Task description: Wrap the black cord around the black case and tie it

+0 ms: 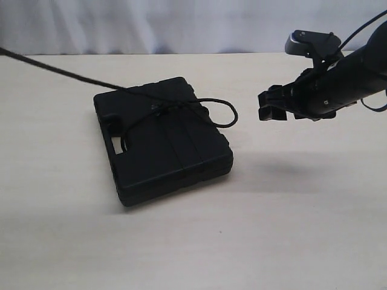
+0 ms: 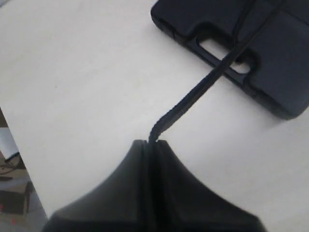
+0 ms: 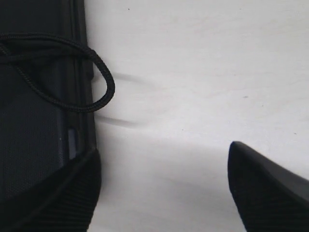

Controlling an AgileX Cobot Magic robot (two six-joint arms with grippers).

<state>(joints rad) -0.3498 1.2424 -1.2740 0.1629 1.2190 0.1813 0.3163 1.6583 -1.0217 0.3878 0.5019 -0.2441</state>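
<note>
Seemingly knotted atop the black case [image 1: 175,151], the black cord [image 1: 234,115] loops out toward the nearer right gripper [image 1: 272,107], parted and empty; the left gripper [image 2: 150,143] pinches its taut strand.

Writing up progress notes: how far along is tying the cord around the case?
Done: the cord already looks wrapped around the case and crosses on top in what looks like a loose knot. In hand: the left gripper is shut on one strand, pulled taut. Left: the right gripper is open and empty beside a slack loop, so the knot looks not yet tightened.
</note>
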